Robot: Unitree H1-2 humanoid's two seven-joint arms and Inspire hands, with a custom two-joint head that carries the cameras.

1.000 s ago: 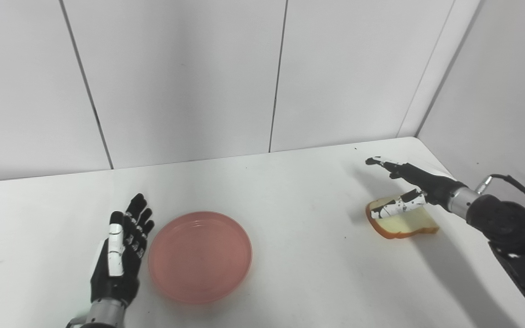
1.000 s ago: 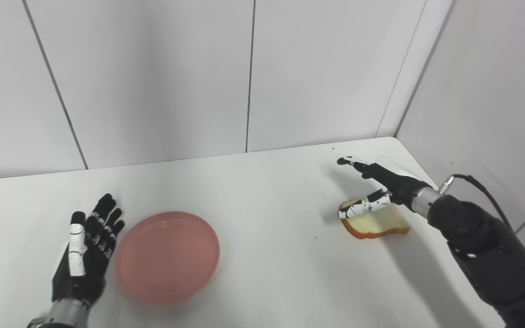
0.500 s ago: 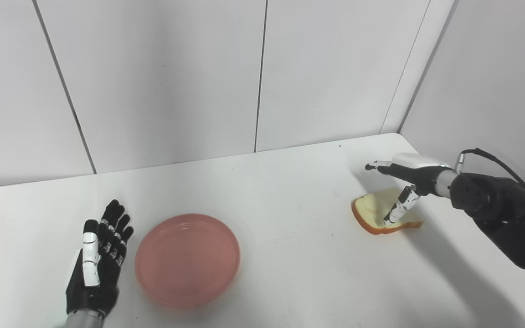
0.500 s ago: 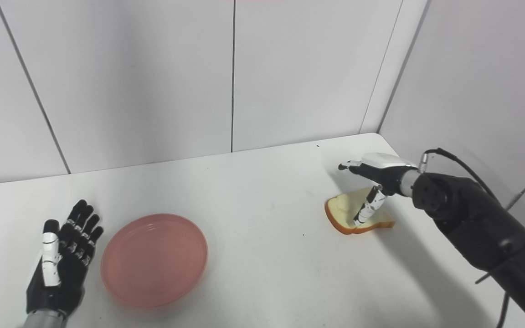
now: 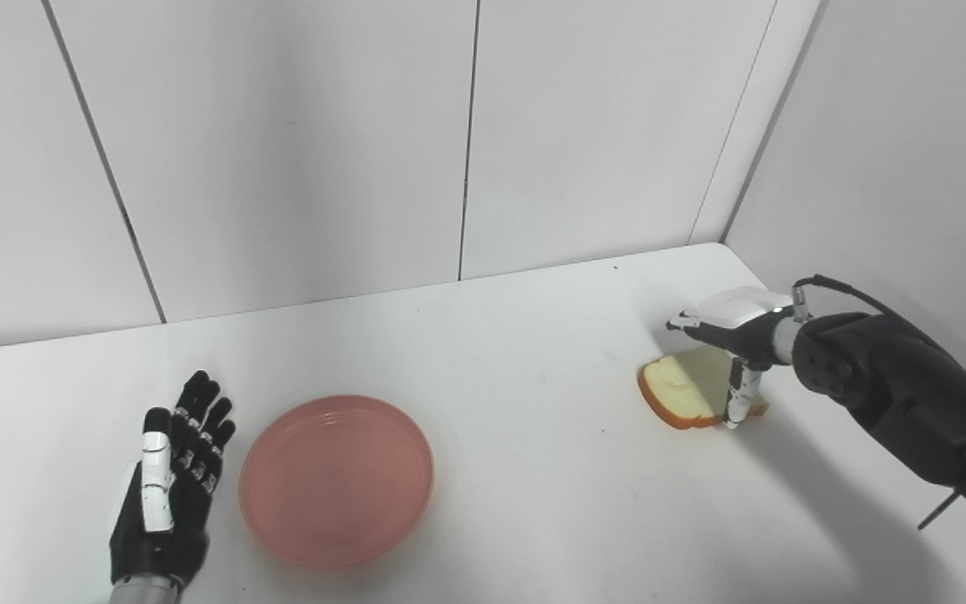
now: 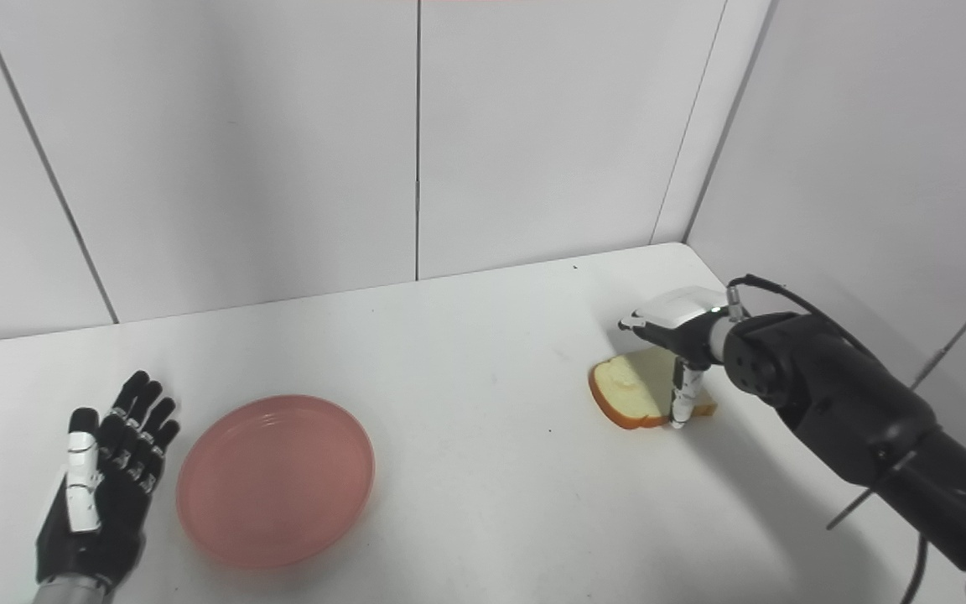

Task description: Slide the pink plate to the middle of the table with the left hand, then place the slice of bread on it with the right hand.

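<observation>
**A bare test booth, not a kitchen**

I stand at a plain white worktop (image 5: 533,352) set into a corner of smooth white wall panels (image 5: 298,151) with thin dark seams between them. It looks to me like a lab enclosure for robot trials: a cable (image 5: 835,285) runs along my black right arm (image 5: 911,394), and nothing homely surrounds me.

Our left hand (image 5: 168,486) lies open at the near left, palm up, fingers extended and slightly spread. Our right arm reaches to the far right, its right hand (image 5: 730,331) turned palm down, thumb pointing straight down, fingers extended left.
</observation>
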